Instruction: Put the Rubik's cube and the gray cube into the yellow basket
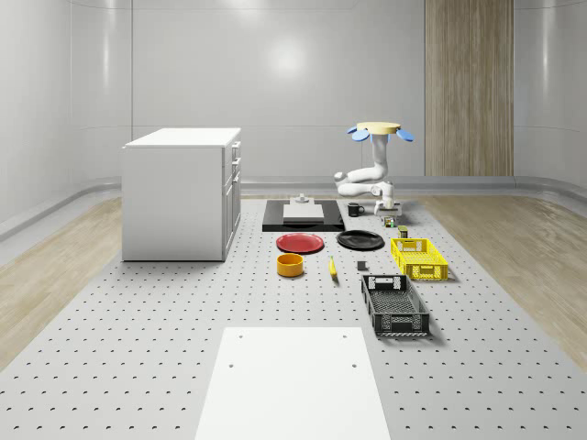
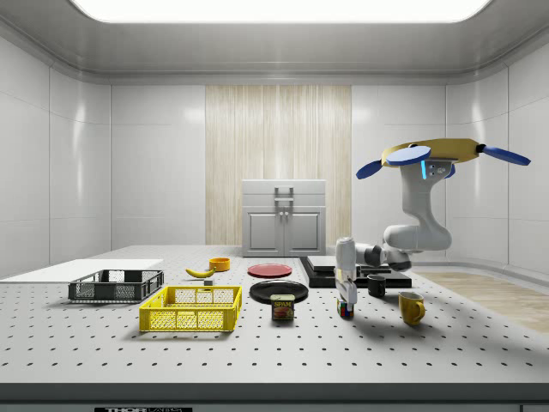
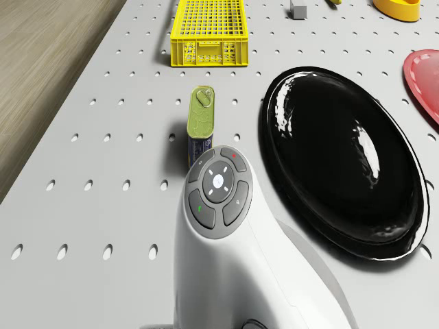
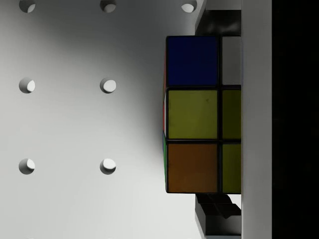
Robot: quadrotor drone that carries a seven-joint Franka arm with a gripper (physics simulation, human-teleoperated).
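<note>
- Here, in the side view, the yellow basket (image 2: 192,308) lies left of the can (image 2: 282,307), open-topped to receive both cubes.
- Right of the can, the Rubik's cube (image 2: 345,308) sits on the table, under the gripper (image 2: 345,296).
- I cannot tell the fingers' spread.
- Farther right, the drone (image 2: 433,157) hovers above the table, its arm reaching down.

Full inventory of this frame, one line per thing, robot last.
Rubik's cube: 1, multicolour, on table under gripper.
Gray cube: 1, gray, behind the yellow basket.
Yellow basket: 1, yellow, empty.
Black basket: 1, black.
Can: 1, olive, between Rubik's cube and yellow basket.
Plates: red, black.
Bowl: 1, orange.
Banana: 1, yellow.
Mugs: black, yellow.
Cabinet: 1, white.
Drone: hovers; gripper at Rubik's cube.
</note>
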